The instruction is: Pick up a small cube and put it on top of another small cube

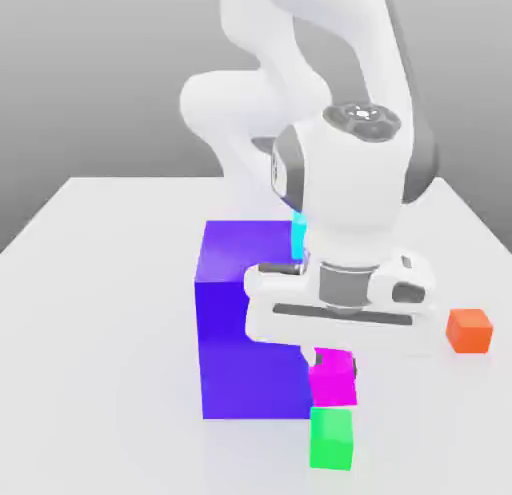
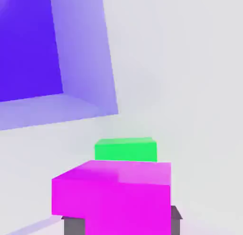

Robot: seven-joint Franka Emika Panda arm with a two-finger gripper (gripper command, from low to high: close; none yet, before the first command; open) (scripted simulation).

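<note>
"Magenta cube (image 1: 333, 379), front and center: who has it?"

"The Panda's two-finger gripper (image 1: 335, 365), closed on it, with a dark fingertip at either side of the cube in the hand view. In the exterior view, the cube is held beneath the white hand (image 1: 340, 318), its edges slightly askew."

"Is it off the table (image 1: 110, 383)?"

"I cannot tell from these angles whether its underside clears the surface."

"And its nearest neighbor?"

"The bright green cube (image 1: 331, 439), pictured just below it in the exterior view, with a thin pale strip between the two outlines. The green cube sits upright on the table. From the hand, the magenta cube covers part of it; the two are not stacked."

"What is the large block alongside?"

"A tall blue-violet block (image 1: 250, 353), standing upright toward the exterior view's left. Its outline meets the magenta cube's there, though I cannot say whether they touch. The hand hides part of the block."

"Anyone else in the scene?"

"A cyan cube (image 1: 299, 235), partly hidden by the arm (image 1: 350, 183), shows by the block's upper edge; whether it rests on the block or behind it, I cannot tell. An orange cube (image 1: 469, 331) sits on the table toward the exterior view's right, well apart from the green one."
</note>
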